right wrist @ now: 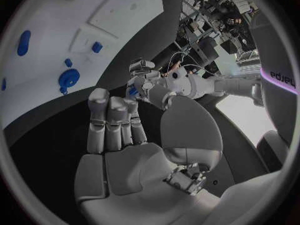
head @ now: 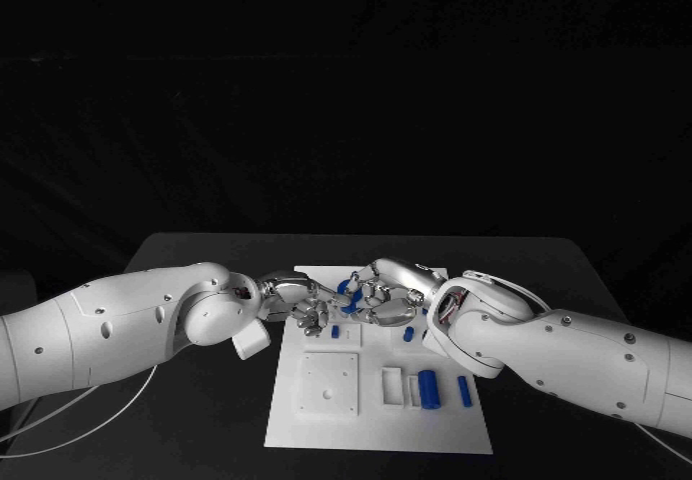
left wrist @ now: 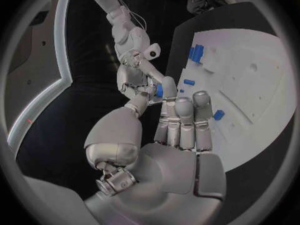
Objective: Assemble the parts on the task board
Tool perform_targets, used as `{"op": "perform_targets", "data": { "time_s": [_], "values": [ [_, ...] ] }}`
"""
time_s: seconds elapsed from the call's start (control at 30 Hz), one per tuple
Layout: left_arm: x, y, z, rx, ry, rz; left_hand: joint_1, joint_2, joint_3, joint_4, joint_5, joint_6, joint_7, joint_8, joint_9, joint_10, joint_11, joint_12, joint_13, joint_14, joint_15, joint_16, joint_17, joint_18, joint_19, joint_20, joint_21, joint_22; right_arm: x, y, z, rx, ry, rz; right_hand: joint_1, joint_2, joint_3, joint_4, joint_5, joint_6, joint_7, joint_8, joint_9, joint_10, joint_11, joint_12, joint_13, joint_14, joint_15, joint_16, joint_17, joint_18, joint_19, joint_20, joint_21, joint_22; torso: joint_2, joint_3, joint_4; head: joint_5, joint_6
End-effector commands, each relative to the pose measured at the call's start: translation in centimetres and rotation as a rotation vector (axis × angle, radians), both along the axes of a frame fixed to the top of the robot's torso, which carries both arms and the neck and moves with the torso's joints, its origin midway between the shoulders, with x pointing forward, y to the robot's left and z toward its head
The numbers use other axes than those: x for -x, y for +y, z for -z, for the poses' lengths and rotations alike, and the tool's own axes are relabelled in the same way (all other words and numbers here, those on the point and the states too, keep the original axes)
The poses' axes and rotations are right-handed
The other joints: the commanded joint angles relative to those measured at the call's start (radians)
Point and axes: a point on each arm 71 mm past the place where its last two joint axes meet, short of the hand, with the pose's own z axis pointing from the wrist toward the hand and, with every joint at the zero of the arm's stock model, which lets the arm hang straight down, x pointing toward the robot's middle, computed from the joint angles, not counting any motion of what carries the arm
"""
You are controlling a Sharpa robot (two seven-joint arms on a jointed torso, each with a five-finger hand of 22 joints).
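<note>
At the near end of the white task board (head: 378,425), on the black worktop (head: 188,420), a white block and upright blue parts (head: 428,386) are seen standing side by side. Farther back, above the board's far half, the left hand (head: 296,303) and right hand (head: 387,297) are brought together, and a small blue part (left wrist: 159,90) is pinched between their fingers (left wrist: 170,87). A round blue part (right wrist: 69,78) lies on the board nearby.

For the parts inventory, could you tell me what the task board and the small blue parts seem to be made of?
The task board looks like matte white plastic: flat, even, no glare, though painted metal is possible. The blue parts look like moulded plastic with a smooth, faintly satin surface.
</note>
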Motion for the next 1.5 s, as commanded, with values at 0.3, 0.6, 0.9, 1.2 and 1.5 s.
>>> {"op": "perform_targets", "data": {
  "time_s": [0.3,0.6,0.9,1.2,1.5],
  "values": [
    [0.12,-0.43,-0.23,0.025,0.006,0.022,0.066,0.036,0.058,-0.036,-0.017,0.004,0.005,-0.004,-0.001,0.004,-0.005,-0.006,0.004,0.001,-0.007,0.005,-0.001,-0.017,0.004,-0.103,0.001,0.014,0.14,0.17,0.18,0.011,0.010,-0.018,-0.002,0.008,-0.002,-0.007,-0.001,0.029,0.024,0.012,0.014,-0.004,-0.005,0.007,0.002,-0.003,-0.006,0.005,0.001,0.051,0.000,-0.006,0.005,0.020,0.000,0.0004,-0.0001,0.001,0.000],
    [0.04,-0.36,-0.28,0.029,-0.003,0.013,0.059,0.067,0.075,-0.018,-0.019,0.012,0.005,-0.001,0.000,0.007,-0.005,-0.007,0.005,0.001,-0.007,0.007,-0.001,-0.022,0.004,-0.101,0.002,0.015,0.20,0.32,0.20,0.013,0.014,-0.024,-0.002,0.008,-0.002,-0.008,-0.001,0.029,0.024,0.012,0.014,-0.005,-0.005,0.007,0.002,-0.003,-0.006,0.005,0.001,0.051,0.000,-0.006,0.006,0.020,0.000,0.0002,-0.0001,0.001,-0.002],
    [0.16,-0.82,-0.52,0.042,-0.033,-0.003,0.053,0.076,0.090,-0.035,0.089,0.043,-0.004,0.016,0.019,0.019,-0.013,-0.005,0.008,0.006,-0.014,0.011,0.001,-0.023,0.006,-0.106,0.010,0.018,0.12,0.38,0.11,0.009,0.003,-0.001,-0.003,0.008,-0.002,-0.009,-0.001,0.028,0.024,0.012,0.014,-0.005,-0.005,0.007,0.002,-0.003,-0.006,0.005,0.001,0.051,0.000,-0.006,0.006,0.020,0.000,0.0000,0.0005,0.001,-0.003],
    [0.24,-1.11,-0.64,0.030,-0.058,-0.048,0.054,0.054,0.105,-0.068,0.279,0.082,-0.023,0.038,0.052,0.067,-0.032,0.006,0.017,0.038,-0.033,0.030,0.007,-0.021,0.036,-0.119,0.032,0.018,0.02,0.43,0.05,0.010,-0.008,0.020,-0.004,0.006,-0.002,-0.011,-0.001,0.027,0.024,0.012,0.014,-0.005,-0.005,0.006,0.002,-0.003,-0.006,0.004,0.001,0.051,-0.001,-0.006,0.006,0.020,0.000,-0.0005,-0.0004,0.001,-0.002],
    [0.30,-1.15,-0.70,0.035,-0.060,-0.081,0.059,0.029,0.104,-0.072,0.367,0.111,-0.041,0.058,0.097,0.111,-0.051,0.015,0.024,0.080,-0.052,0.044,0.014,-0.014,0.071,-0.133,0.051,0.016,-0.18,0.30,0.26,0.029,0.005,0.032,-0.012,-0.005,-0.002,-0.011,0.006,0.027,0.025,0.010,0.013,-0.006,-0.004,0.005,0.002,-0.003,-0.004,0.003,0.001,0.051,-0.001,-0.004,0.006,0.019,0.000,0.0002,-0.0003,0.001,-0.001]
  ]
}}
